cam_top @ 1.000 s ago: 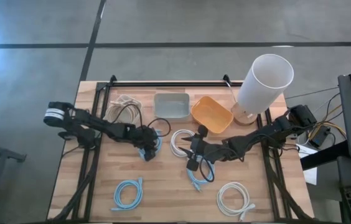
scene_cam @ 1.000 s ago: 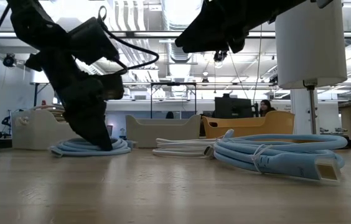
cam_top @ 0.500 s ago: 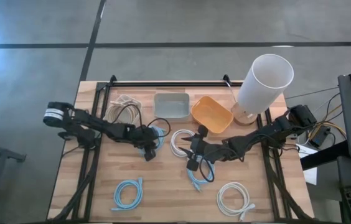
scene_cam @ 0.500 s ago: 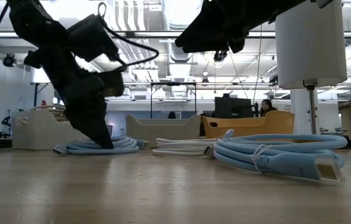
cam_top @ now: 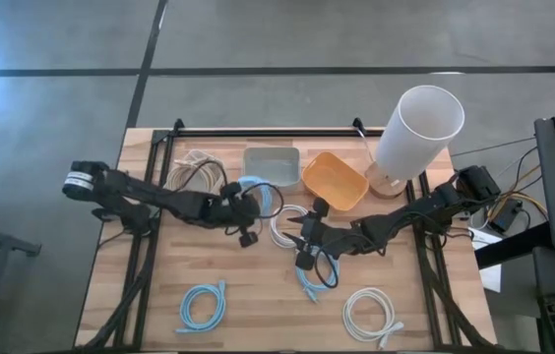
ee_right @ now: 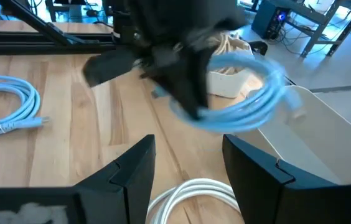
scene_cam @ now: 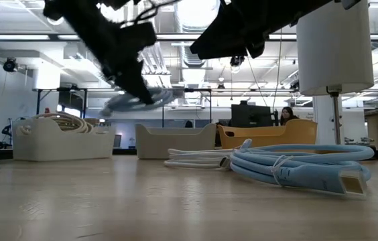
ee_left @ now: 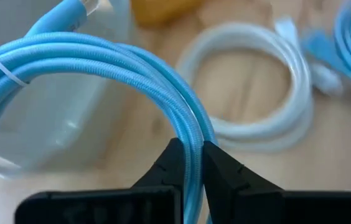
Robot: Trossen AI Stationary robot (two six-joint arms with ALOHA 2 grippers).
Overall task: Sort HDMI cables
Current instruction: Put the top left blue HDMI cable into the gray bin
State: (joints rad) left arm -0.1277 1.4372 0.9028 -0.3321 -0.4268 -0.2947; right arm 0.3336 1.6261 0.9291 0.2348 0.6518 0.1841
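Observation:
My left gripper (cam_top: 245, 218) is shut on a light blue HDMI cable coil (cam_top: 261, 194), which hangs in the air in front of the grey bin (cam_top: 271, 165); the low view shows the coil (scene_cam: 132, 102) well above the table. My right gripper (ee_right: 188, 168) stands open in the air over the table's middle, above a white coil (cam_top: 286, 224) and a blue coil (cam_top: 311, 279) that lie flat on the wood. Another blue coil (cam_top: 202, 303) and a white coil (cam_top: 369, 313) lie near the front edge. Beige cables fill the white basket (cam_top: 194, 169) at the far left. My left gripper pinches the bundled strands of the blue coil at one spot on its ring (ee_left: 191, 140) between its two fingers. The fingers (ee_left: 169, 168) slant downward from the table's left and lie across the strands. The ring stands out beyond the fingertips, lifted clear of the table.
An orange bin (cam_top: 335, 180) stands right of the grey bin at the far edge. A tall white cylinder on a stand (cam_top: 415, 128) rises at the far right corner. Bare wood lies between the front coils.
My left gripper has taken hold of the blue coil, which lay on the table, and risen with it toward the far edge and the grey bin, tipping and rolling as it went. The coil is now lifted clear of the wood.

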